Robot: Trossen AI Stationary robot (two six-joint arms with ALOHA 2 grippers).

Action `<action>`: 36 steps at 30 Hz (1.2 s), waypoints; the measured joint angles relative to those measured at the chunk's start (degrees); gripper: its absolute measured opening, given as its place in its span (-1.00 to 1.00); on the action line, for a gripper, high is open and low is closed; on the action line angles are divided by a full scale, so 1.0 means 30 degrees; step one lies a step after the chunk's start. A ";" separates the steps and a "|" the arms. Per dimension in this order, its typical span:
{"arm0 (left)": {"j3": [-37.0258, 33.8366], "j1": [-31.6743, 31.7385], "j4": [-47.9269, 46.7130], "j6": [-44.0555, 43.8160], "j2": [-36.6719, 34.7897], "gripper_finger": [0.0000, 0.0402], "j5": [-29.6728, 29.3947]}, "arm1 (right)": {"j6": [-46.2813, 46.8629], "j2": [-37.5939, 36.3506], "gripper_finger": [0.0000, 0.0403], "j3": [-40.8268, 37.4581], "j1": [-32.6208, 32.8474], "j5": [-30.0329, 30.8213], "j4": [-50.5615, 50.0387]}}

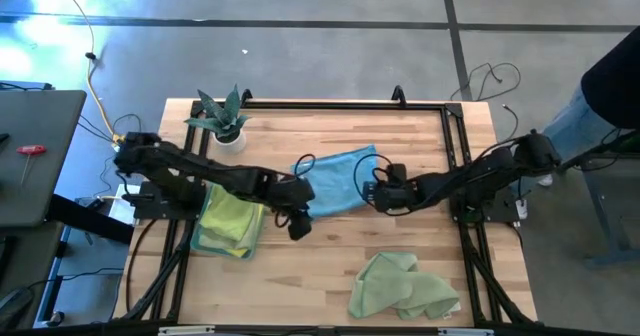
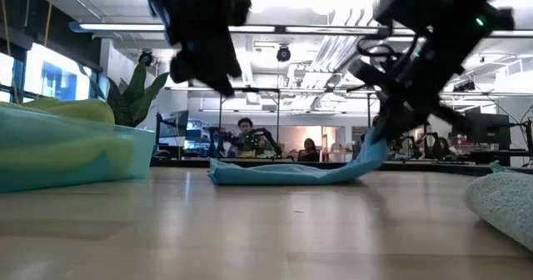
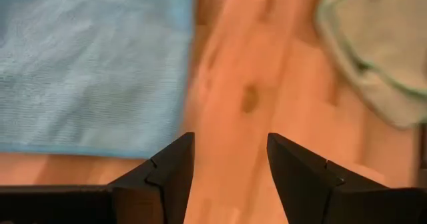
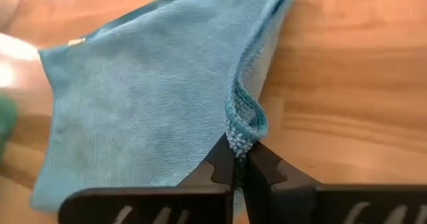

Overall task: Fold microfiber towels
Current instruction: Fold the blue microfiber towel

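On the table's (image 1: 330, 276) left side a folded stack of towels (image 1: 228, 223) lies in a teal bin, yellow-green on top, with a potted plant (image 1: 224, 119) behind it near the far edge.

The left gripper (image 1: 298, 222) hangs just past the stack, over bare wood at the near-left corner of the blue towel (image 1: 335, 181). Its fingers (image 3: 170, 177) stand spread with a clear gap and nothing between them (its wrist view shows only wood in that gap, the blue cloth off to one side).

The blue towel lies spread in the middle of the table. The right gripper (image 1: 381, 195) is at its right edge, fingers (image 4: 220, 164) pressed together on a pinch of the hem. In the low view that edge rises off the wood to the gripper (image 2: 385, 123) while the rest lies flat.

A pale green towel (image 1: 400, 286) sits crumpled near the front edge, right of centre, well apart from both grippers.

The table is light wood planks in a black frame, on a grey floor. A person (image 1: 610, 86) stands at the far right. Across the table, the low view shows a lit workroom with people seated at benches.
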 joint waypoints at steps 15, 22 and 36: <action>0.0015 -0.1748 -0.0580 -0.0765 -0.6780 -0.12 -0.0423 | -0.4489 0.6896 -1.00 0.9138 -0.1188 -0.2639 -0.1492; 0.0000 -0.2392 -0.1803 -0.0511 -0.8757 -0.12 -0.1939 | -0.6382 1.0140 -1.00 1.3433 -0.1188 -0.3408 -0.1849; -0.0007 -0.3293 -0.3712 -0.0399 -0.9773 -0.12 -0.2508 | -0.7118 1.2741 -1.00 1.7821 -0.0642 -0.3974 -0.1846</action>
